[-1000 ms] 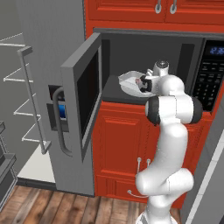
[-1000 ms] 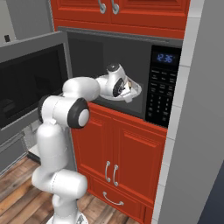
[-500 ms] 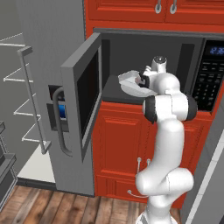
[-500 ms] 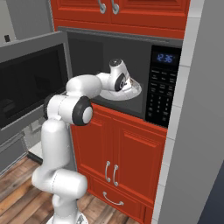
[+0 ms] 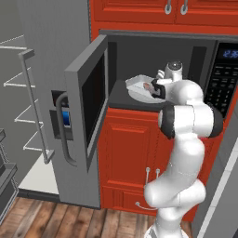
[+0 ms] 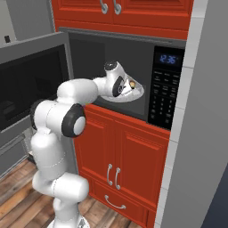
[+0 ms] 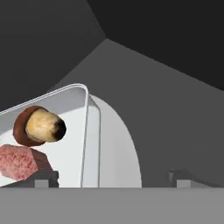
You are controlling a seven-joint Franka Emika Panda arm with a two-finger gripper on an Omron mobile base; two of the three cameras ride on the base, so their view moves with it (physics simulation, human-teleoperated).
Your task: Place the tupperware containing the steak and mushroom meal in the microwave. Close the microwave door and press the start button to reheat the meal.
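Note:
The tupperware (image 5: 135, 86) (image 6: 136, 92) (image 7: 85, 131) lies inside the microwave (image 5: 158, 49) (image 6: 89, 49) on its round white turntable plate (image 7: 118, 148). In it are the brown mushroom (image 7: 39, 126) (image 6: 131, 83) and the reddish steak (image 7: 17, 162) (image 5: 148, 86). My gripper (image 7: 111, 181) (image 5: 155, 89) (image 6: 122, 87) reaches into the cavity and stands open, its fingertips (image 7: 43, 181) far apart on either side of the tray's near rim, without gripping it. The microwave door (image 5: 88, 100) (image 6: 26, 84) is swung wide open to the left.
The black keypad panel (image 5: 218, 88) (image 6: 162, 93) with a blue display is right of the cavity. Red cabinets (image 5: 130, 158) (image 6: 129, 156) sit above and below. A tall grey fridge door with bar handle (image 5: 35, 102) is behind the microwave door, a grey wall (image 6: 200, 133) on the right.
The tupperware stayed in about the same place in the cavity. The jaws were already open and stayed open.

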